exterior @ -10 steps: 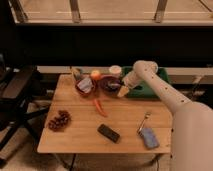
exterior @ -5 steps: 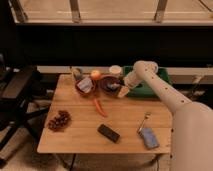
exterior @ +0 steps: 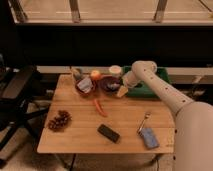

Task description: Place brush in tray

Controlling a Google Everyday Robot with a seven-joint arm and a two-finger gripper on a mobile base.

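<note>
The green tray (exterior: 151,86) lies at the table's far right edge, partly covered by my arm. My gripper (exterior: 122,90) hangs over the tray's left end, right next to a maroon bowl (exterior: 109,83). A small pale patch shows at the gripper's tip. I cannot tell whether it is the brush's head. I cannot make out the brush anywhere else on the table.
A second maroon bowl (exterior: 85,86) holds a pale object. An orange (exterior: 95,75) and a pale cup (exterior: 115,70) stand behind the bowls. A red chili (exterior: 100,107), dark grapes (exterior: 59,120), a black block (exterior: 108,133) and a blue pad (exterior: 149,138) lie nearer. An office chair (exterior: 20,95) stands left.
</note>
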